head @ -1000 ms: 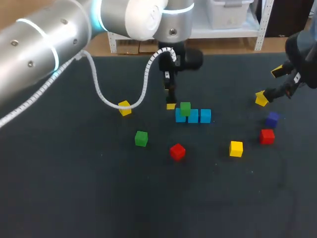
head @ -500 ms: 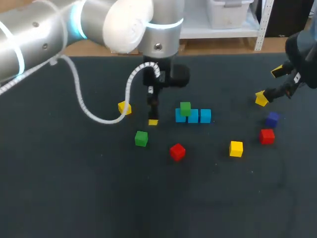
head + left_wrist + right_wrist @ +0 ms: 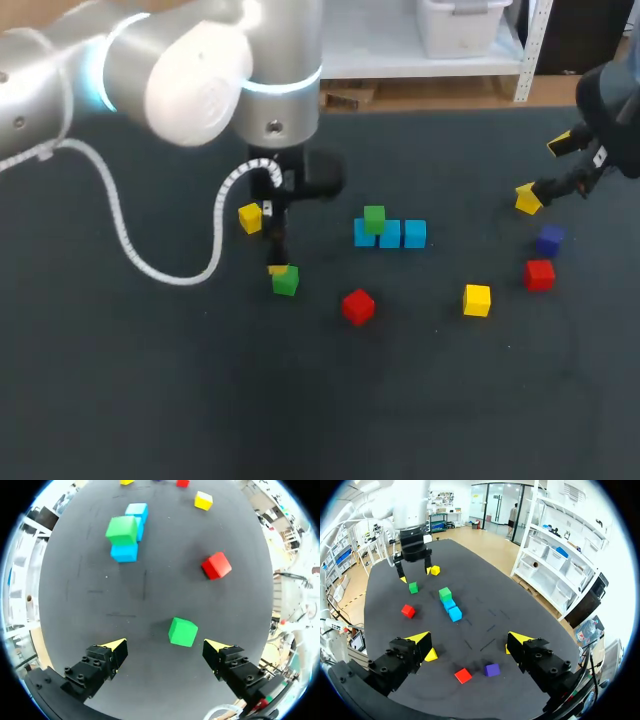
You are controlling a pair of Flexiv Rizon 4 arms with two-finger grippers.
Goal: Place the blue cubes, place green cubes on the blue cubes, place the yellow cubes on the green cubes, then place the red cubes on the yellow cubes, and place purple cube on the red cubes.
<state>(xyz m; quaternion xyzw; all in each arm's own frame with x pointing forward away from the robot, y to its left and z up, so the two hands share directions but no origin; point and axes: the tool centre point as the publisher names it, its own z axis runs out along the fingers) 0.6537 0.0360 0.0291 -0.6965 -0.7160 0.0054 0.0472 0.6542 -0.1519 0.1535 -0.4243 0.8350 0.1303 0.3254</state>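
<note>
The left jaws are spread wide, their yellow fingertips (image 3: 116, 645) standing to either side of a loose green cube (image 3: 183, 631). It lies on the dark surface (image 3: 100, 600) just ahead of the gap between them, and neither tip touches it. Ahead of these jaws, off toward one tip, lies a red cube (image 3: 216, 565). Farther ahead, toward the other tip, the blue cubes (image 3: 124, 551) form a row with small gaps, and a second green cube (image 3: 121, 530) sits across the end one nearest the left jaws and the middle one. In the head view a yellow cube (image 3: 250, 217) lies close beside the left jaws, apart from the loose green cube, and the left arm (image 3: 180, 70) bends down over them.

The right jaws, at the end of the right arm (image 3: 610, 100), are also spread, with nothing between them, and hang well apart from the blue row. Just beside one of their tips (image 3: 420, 640) lies a second yellow cube (image 3: 431, 654). By the other tip a sliver of yellow seems to be a third yellow cube (image 3: 527, 199), mostly hidden behind that finger in the wrist view, so I cannot tell whether the finger touches it. Under these jaws, nearer the wrist, a second red cube (image 3: 463, 675) and the purple cube (image 3: 492, 669) lie near each other without touching
</note>
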